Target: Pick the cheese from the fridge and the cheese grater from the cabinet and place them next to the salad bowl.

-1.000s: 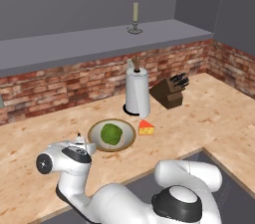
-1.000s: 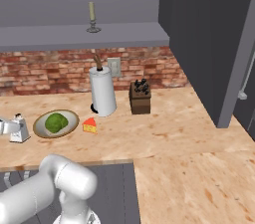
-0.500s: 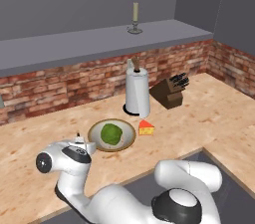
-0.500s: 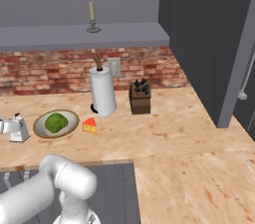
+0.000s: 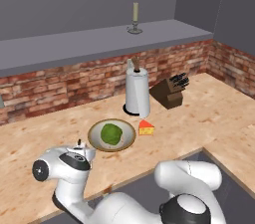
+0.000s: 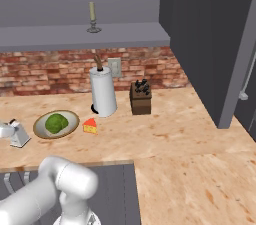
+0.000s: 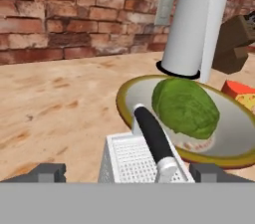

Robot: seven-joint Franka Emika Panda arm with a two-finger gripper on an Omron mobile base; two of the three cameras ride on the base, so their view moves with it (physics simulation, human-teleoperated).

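The cheese grater (image 7: pixel 130 161), silvery with a dark handle, stands on the wooden counter just left of the salad bowl (image 7: pixel 125 99). My gripper (image 7: pixel 128 174) is open around it, one fingertip (image 7: pixel 47 172) well clear of its left side and the other close by its right side. The bowl (image 6: pixel 42 130) has an olive-tan rim and holds a green lettuce ball. On the bowl's right lies the cheese (image 6: pixel 90 126), a small yellow-orange wedge with a red edge. From the right base view the grater (image 6: pixel 19 134) sits by the hand at the left edge. The grey cabinet shelf (image 5: pixel 99 44) runs above the brick wall.
A white paper-towel roll (image 6: pixel 103 91) stands right behind the bowl, and a knife block (image 6: pixel 141 98) to its right. A candle (image 5: pixel 134 18) sits on the shelf. The tall dark fridge (image 6: pixel 210 44) rises at the right. Dark cabinets stand below the counter's front.
The hand and the grater stay left of the bowl. In the base views nothing else has visibly moved.
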